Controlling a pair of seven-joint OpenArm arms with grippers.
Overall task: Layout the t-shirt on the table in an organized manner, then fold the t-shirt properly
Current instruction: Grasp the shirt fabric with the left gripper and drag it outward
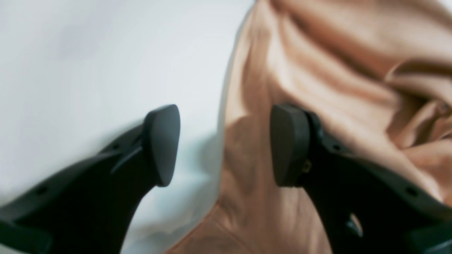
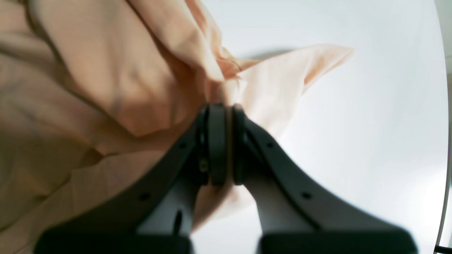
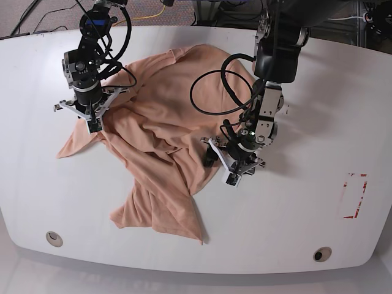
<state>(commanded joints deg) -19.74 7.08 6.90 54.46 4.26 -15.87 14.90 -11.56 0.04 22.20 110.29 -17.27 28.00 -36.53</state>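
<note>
Across the middle of the table [image 3: 306,208] the t-shirt [image 3: 165,141] lies crumpled, its edges ragged and folded over. At its outer edge the right gripper [image 2: 225,141] has its jaws pressed together on a pinch of cloth, a loose flap sticking out over bare white surface. The left gripper [image 1: 225,144] hangs with jaws spread wide, straddling the opposite fabric edge and holding nothing. Open tabletop surrounds the garment, widest toward the red tape mark [image 3: 354,196].
</note>
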